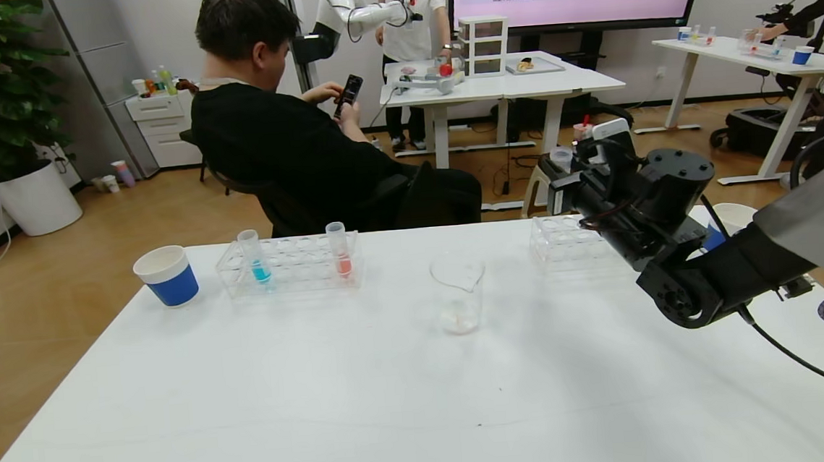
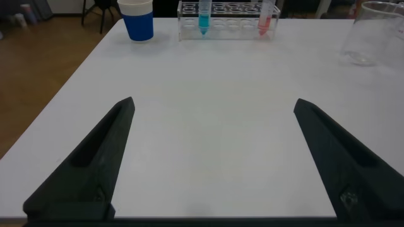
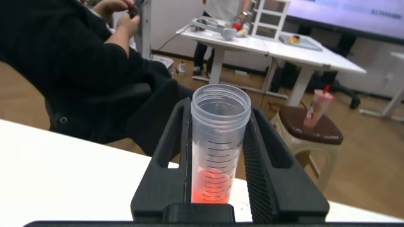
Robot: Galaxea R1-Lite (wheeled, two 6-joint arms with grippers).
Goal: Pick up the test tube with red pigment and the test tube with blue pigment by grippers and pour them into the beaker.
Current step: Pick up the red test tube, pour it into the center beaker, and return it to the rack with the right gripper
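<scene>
Right gripper [image 3: 218, 180] clamped on red tube [image 3: 218, 151], raised above desk [image 1: 321, 382] right of beaker [image 1: 458, 293]. Blue tube [image 1: 256, 258] in rack [image 1: 290, 267]. Left gripper [image 2: 214, 157] apart, low over desk.

Left wide bare room across the white worktop [image 1: 265, 408] from near edge to middle. Stood in the way along the far edge: blue-and-white paper cup [image 1: 166, 275], clear plastic tube rack [image 1: 290, 265], second clear rack [image 1: 565, 242]; clear glass beaker [image 1: 457, 291] mid-table.

Matt white table [image 1: 323, 411]; clear glass beaker [image 1: 457, 291]; clear plastic rack [image 1: 291, 266] upper left; transparent ribbed plastic tube [image 3: 216, 148]; matt black plastic gripper [image 3: 221, 164]; paper cup [image 1: 166, 276].
</scene>
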